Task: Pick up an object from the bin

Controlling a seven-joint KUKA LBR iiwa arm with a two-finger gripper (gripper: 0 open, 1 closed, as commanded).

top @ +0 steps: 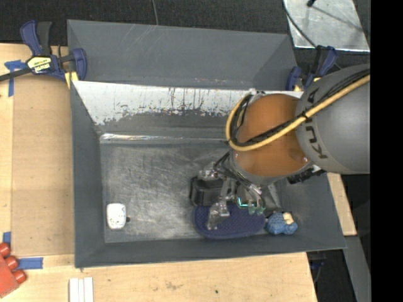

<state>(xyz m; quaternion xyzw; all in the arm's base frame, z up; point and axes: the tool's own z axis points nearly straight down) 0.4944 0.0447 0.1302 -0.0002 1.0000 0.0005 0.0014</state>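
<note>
The claw [221, 211] hangs over, perhaps touching, a dark blue cloth-like lump [242, 228] in the lower right of the bin [86, 168]; whether it is open or closed, I cannot tell.

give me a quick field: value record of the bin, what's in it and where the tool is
container: grey metal bin
tool: tool low over the floor, lower right of the view
under tool: dark blue soft thing by the lower wall
beside it: small blue toy with a pale part, just to its right
apart: small white block, lower left corner, alone
held: cannot tell
</note>
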